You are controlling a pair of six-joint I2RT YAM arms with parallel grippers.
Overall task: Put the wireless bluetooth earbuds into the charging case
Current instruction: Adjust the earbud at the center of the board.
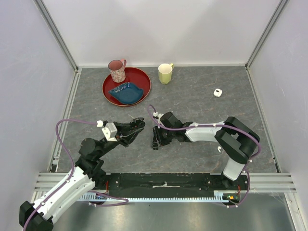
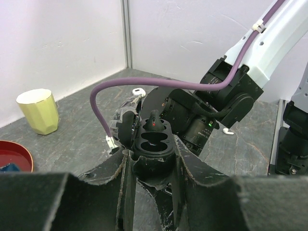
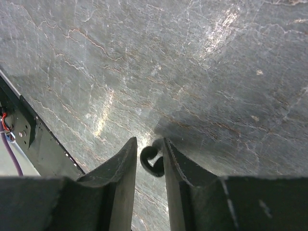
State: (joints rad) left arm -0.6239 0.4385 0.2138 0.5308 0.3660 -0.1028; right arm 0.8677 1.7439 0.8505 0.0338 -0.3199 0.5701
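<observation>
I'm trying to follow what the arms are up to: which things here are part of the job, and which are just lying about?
In the job:
black case, held open in the left gripper
dark earbud, on the table between the right gripper's open fingers

Lying about:
pink mug
blue dish
red plate
yellow cup
white lump and white hook, both too small to identify

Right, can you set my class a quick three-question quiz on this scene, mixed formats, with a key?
1. True or false: the pink mug stands on the red plate.
2. What does the left gripper hold? A) a spoon B) a dark open case with two sockets C) nothing
3. Which gripper has its open fingers around the small dark curved piece?
Key: 1 true; 2 B; 3 the right gripper.
</observation>
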